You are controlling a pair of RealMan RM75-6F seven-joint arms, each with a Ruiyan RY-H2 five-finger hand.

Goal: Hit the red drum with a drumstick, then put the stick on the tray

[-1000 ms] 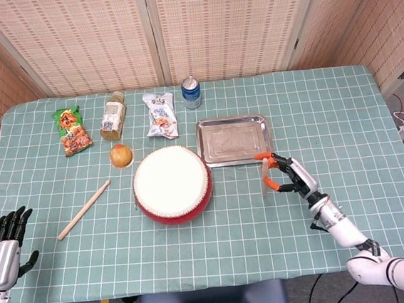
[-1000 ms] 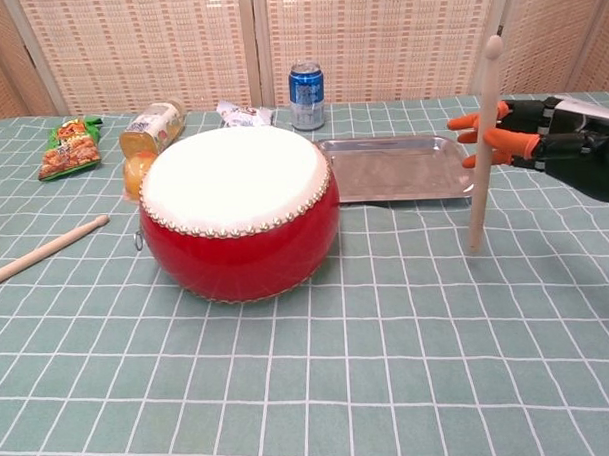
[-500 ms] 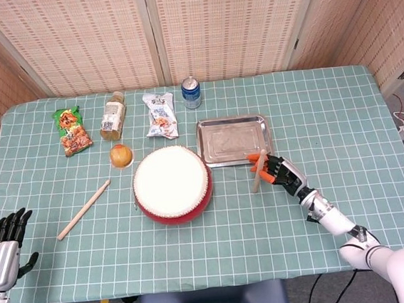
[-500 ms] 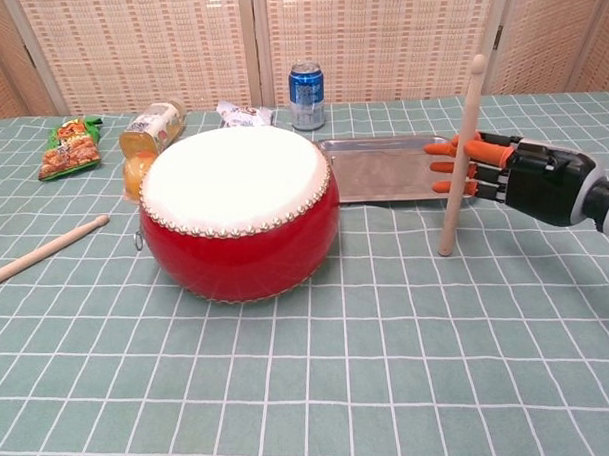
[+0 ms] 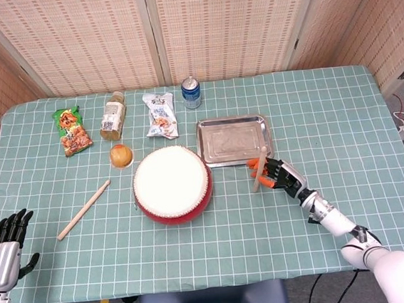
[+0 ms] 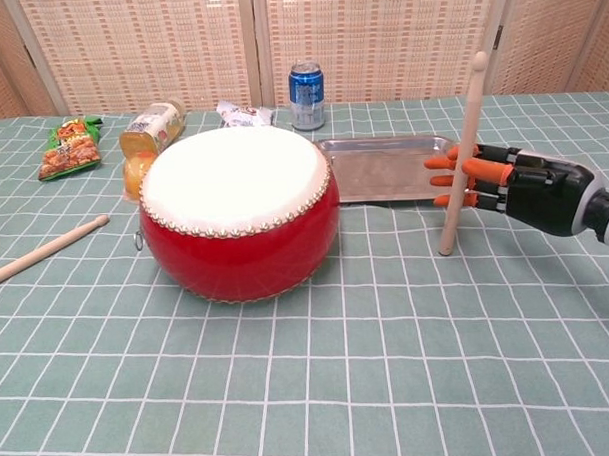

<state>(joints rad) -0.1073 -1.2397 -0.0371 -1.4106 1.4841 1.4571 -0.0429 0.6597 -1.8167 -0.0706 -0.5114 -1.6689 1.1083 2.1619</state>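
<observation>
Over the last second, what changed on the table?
The right robot hand, holding its drumstick near upright, carried it left toward the red drum, stopping by the tray edge; the stick now leans slightly. The left robot hand, the second drumstick and the drum stayed put.

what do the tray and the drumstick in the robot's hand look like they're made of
The tray looks like bare metal, probably steel: grey, shiny, with dull reflections. The drumstick held by the right hand looks like unpainted pale wood, matte tan.
</observation>
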